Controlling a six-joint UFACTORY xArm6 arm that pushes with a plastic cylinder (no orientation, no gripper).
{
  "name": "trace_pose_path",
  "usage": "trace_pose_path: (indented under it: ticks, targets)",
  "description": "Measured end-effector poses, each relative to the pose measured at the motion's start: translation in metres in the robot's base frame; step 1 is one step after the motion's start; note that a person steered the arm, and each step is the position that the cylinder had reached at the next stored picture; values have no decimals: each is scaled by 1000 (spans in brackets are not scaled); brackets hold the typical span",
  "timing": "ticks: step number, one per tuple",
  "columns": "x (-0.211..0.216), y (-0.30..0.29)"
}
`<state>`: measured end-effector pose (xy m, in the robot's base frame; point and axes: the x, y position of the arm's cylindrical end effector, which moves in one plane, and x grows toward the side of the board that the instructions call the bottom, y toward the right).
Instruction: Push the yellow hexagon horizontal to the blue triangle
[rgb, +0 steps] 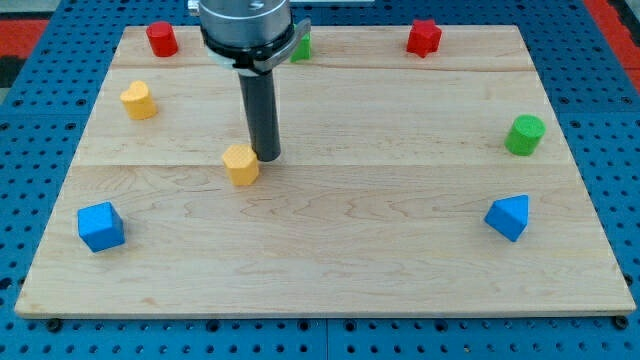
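Pale wooden board (330, 270) on a blue pegboard bench (40, 60), seen mid-task as a single robot arm works to bring a yellow hexagon level with a blue triangle. Nearest the view's bottom lie the two blue pieces: a blue cube (101, 226) at the view's left and the blue triangle (508, 216) well apart at the view's right. Just above their line, left of centre, sits the yellow hexagon (240, 164), with the rod's tip (264, 157) touching or all but touching its upper right side; no clear gap can be made out. The arm carries no jaws at all, only this straight dark rod, so it grips nothing and can merely press against the block. Judging by the layout, the pushing step is in hand and close to done: the hexagon stands only a little higher in the view than the triangle, so the next move seems to call for a short nudge toward the view's bottom, with the tip better placed squarely above the block lest it slide off leftward. Farther back, a second yellow block (139, 100) rests near the left edge and a green cylinder (524, 134) near the right. Along the far edge stand a red cylinder (162, 39), a green block (300, 46) partly hidden behind the arm's housing (245, 25), and a red star (424, 38).
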<state>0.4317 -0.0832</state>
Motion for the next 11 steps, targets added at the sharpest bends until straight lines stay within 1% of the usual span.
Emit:
trace_pose_path:
  ticks: [1, 2, 3, 4, 5, 7, 8, 9, 10, 11]
  targets:
    - [-35, -64]
    - [-16, -77]
    - [27, -57]
    - [47, -28]
    - [19, -22]
    - [20, 42]
    - [5, 64]
    - [34, 88]
    - [85, 117]
    - [45, 138]
